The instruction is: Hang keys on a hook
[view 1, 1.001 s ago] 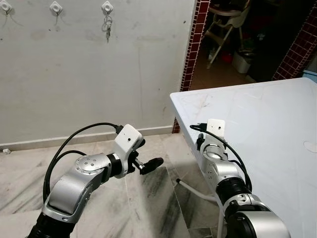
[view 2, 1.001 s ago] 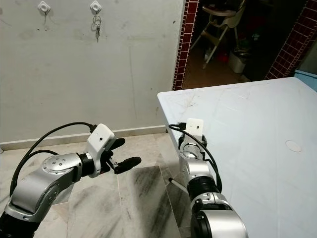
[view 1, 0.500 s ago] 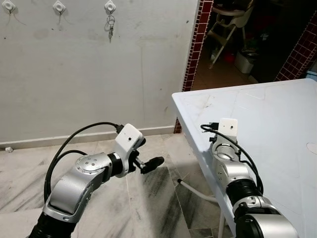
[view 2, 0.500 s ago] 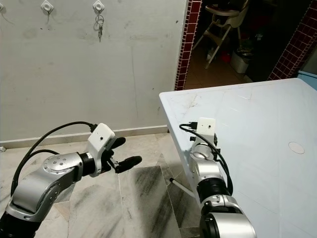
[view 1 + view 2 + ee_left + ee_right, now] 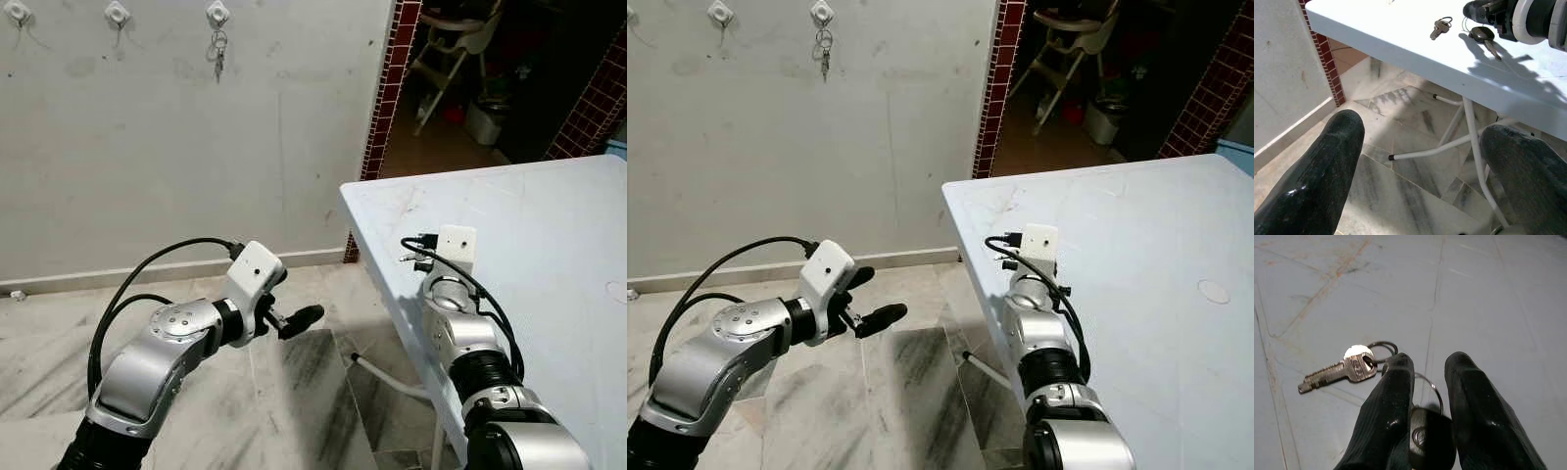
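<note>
Overhead, the grey plastered wall [image 5: 176, 147] carried white hooks [image 5: 118, 13], one with keys [image 5: 217, 54] hung. Below, on the white table [image 5: 549, 225], the right gripper [image 5: 1427, 382] loosely straddled a black-headed key [image 5: 1431, 438], beside a silver key [image 5: 1339, 369]. The left gripper [image 5: 1420, 161] gaped empty above the marble floor [image 5: 294, 392].

The table [image 5: 1136, 255] top looks like smooth, matt pale plastic marked with faint scratches and rusty streaks, standing on thin white metal legs. Near its left edge lie a shiny silver metal key [image 5: 1337, 369] on wire rings and a black plastic-headed key [image 5: 1483, 35], between the glossy black fingers [image 5: 1386, 426] of the right gripper [image 5: 1422, 369]. The floor [image 5: 294, 392] is polished, grey-veined marble, and the wall [image 5: 147, 147] is rough, stained plaster.
</note>
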Controlling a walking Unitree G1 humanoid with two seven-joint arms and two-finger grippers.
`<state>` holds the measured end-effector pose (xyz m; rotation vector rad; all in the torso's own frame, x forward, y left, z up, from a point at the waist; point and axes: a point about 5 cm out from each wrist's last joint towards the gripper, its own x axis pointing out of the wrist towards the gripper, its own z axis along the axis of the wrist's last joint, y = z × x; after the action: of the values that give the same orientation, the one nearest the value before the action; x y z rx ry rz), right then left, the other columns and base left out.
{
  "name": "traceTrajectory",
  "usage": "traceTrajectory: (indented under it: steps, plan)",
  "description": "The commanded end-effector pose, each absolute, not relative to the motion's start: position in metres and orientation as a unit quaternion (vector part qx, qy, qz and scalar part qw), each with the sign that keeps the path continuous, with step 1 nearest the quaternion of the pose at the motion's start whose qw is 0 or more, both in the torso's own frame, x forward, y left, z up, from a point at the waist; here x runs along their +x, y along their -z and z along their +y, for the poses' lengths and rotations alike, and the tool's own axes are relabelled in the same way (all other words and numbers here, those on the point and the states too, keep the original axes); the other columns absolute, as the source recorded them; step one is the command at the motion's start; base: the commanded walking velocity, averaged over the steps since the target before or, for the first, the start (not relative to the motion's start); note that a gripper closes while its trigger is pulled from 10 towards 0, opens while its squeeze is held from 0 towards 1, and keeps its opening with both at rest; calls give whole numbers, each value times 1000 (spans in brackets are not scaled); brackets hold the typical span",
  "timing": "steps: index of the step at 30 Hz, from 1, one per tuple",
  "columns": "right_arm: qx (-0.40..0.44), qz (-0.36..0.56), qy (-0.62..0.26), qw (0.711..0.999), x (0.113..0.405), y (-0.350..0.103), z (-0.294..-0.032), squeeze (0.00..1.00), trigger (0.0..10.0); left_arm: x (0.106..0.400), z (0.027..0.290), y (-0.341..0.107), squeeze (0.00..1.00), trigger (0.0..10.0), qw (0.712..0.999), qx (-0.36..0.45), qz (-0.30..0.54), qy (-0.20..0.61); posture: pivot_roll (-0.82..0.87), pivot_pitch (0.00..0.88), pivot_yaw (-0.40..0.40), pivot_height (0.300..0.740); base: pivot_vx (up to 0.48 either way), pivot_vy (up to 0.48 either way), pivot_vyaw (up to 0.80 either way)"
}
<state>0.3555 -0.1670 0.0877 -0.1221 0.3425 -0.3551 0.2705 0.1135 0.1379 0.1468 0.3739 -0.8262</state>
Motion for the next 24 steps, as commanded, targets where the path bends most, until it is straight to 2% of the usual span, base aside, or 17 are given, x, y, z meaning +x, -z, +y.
traceTrajectory:
  steps: [1, 2, 3, 4, 9, 12, 17, 19, 20, 21, 22, 23, 24]
  plan:
    - [-76, 158, 166, 971, 356, -93, -171, 0, 10000, 273, 112, -142, 0, 10000, 897, 78, 172, 399, 215, 0, -58, 740, 0, 0, 0]
    - [-78, 146, 159, 973, 356, -96, -172, 0, 10000, 273, 112, -142, 0, 10000, 898, 78, 172, 398, 215, 0, -58, 740, 0, 0, 0]
    - [-82, 142, 160, 973, 356, -97, -173, 247, 10000, 273, 113, -142, 0, 10000, 898, 78, 172, 398, 213, 0, -57, 740, 0, 0, 0]
    - [-83, 136, 156, 975, 356, -99, -175, 1000, 10000, 273, 113, -142, 0, 10000, 898, 78, 172, 398, 213, 0, -57, 740, 0, 0, 0]
    - [-107, 130, 144, 975, 356, -102, -179, 1000, 10000, 274, 113, -142, 0, 10000, 898, 78, 172, 398, 212, 0, -56, 740, 0, 0, 0]
    - [-152, 136, 122, 971, 354, -100, -180, 1000, 10000, 274, 112, -142, 0, 10000, 898, 78, 171, 398, 212, 0, -56, 740, 0, 0, 0]
    - [-152, 153, 119, 969, 349, -93, -177, 1000, 10000, 274, 111, -143, 0, 10000, 897, 77, 170, 400, 210, 0, -53, 740, 0, 0, 0]
    - [-153, 161, 114, 968, 347, -90, -175, 957, 10000, 274, 111, -143, 0, 10000, 897, 77, 170, 400, 210, 0, -53, 740, 0, 0, 0]
    - [-154, 167, 110, 968, 344, -87, -175, 365, 10000, 274, 112, -142, 0, 10000, 897, 78, 170, 399, 212, 0, -54, 740, 0, 0, 0]
    - [-155, 169, 108, 967, 344, -86, -174, 365, 10000, 274, 112, -142, 0, 10000, 897, 78, 170, 399, 212, 0, -54, 740, 0, 0, 0]
    - [-159, 173, 104, 967, 342, -85, -175, 90, 10000, 274, 112, -142, 0, 10000, 898, 78, 170, 399, 212, 0, -54, 740, 0, 0, 0]
    - [-160, 174, 104, 966, 342, -84, -175, 0, 10000, 274, 112, -142, 0, 10000, 898, 77, 170, 399, 212, 0, -54, 740, 0, 0, 0]
    - [-159, 174, 103, 966, 341, -84, -176, 0, 10000, 274, 112, -142, 0, 10000, 898, 77, 170, 399, 212, 0, -54, 740, 0, 0, 0]
